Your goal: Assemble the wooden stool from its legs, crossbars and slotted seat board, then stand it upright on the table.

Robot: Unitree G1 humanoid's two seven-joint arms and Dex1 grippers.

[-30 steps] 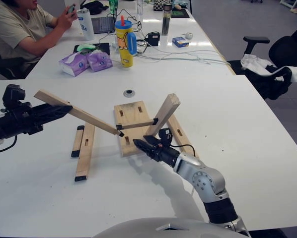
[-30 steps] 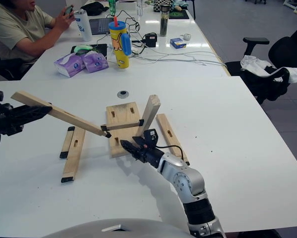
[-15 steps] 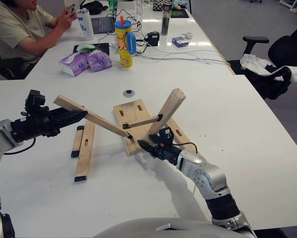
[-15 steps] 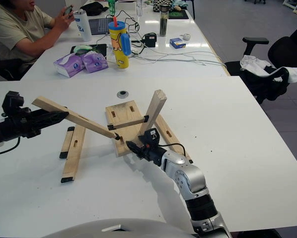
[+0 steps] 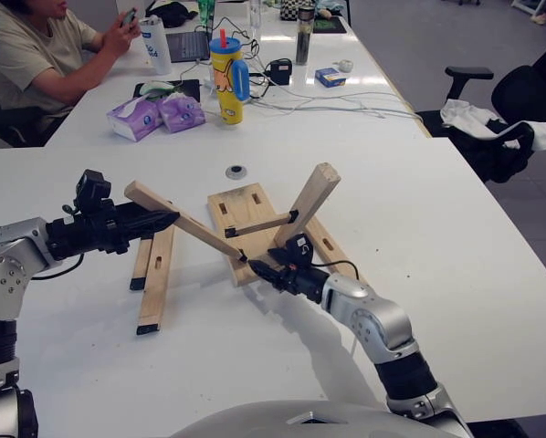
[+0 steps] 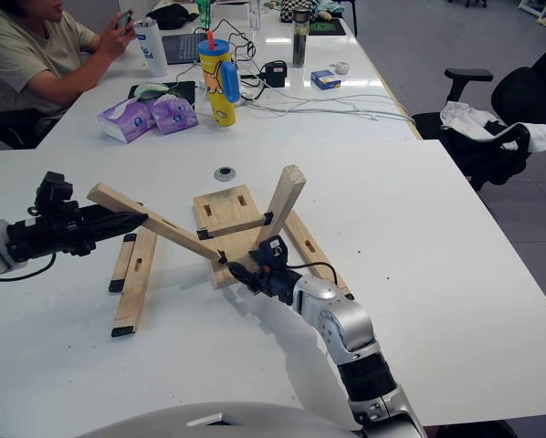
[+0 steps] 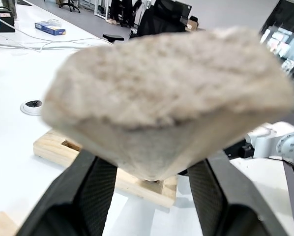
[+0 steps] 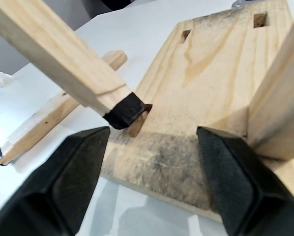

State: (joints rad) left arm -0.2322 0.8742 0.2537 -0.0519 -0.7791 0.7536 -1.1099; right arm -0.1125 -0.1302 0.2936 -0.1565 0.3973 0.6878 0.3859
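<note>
Seat board [image 5: 247, 208] lies flat mid-table [image 5: 456, 237], slotted underside up, its long axis running roughly 12 to 6 o'clock. At its 3 o'clock side one leg [image 5: 308, 205] stands out of the board, tilted, with its free top toward 1 o'clock. A thin crossbar [image 5: 259, 225] runs from partway up that leg toward 9 o'clock, above the board, its black-tipped free end in the air.

The left gripper [image 5: 163, 219] is clenched on a second leg [image 5: 195, 228] near its raised end; in the left wrist view that leg's end grain sits pinched between the two fingers [image 7: 93, 191]. This leg's long axis runs 10 to 4 o'clock, sloping down from the gripper. Its black-capped tip [image 8: 126, 111] meets the mouth of a slot [image 8: 138, 126] at the board's 7 o'clock corner; whether it has entered the slot I cannot tell.

The right gripper [image 5: 255, 269] hovers at the board's 6 o'clock edge, pointing toward 10 o'clock. It is released, fingers spread with nothing between them, just beside the capped tip.

At 9 o'clock from the board, a loose slotted leg [image 5: 156, 278] and a shorter black-ended crossbar [image 5: 141, 265] lie side by side on the table, both pointing about 12 to 6. Another leg [image 5: 320, 233] lies flat along the board's 3 o'clock edge.
</note>
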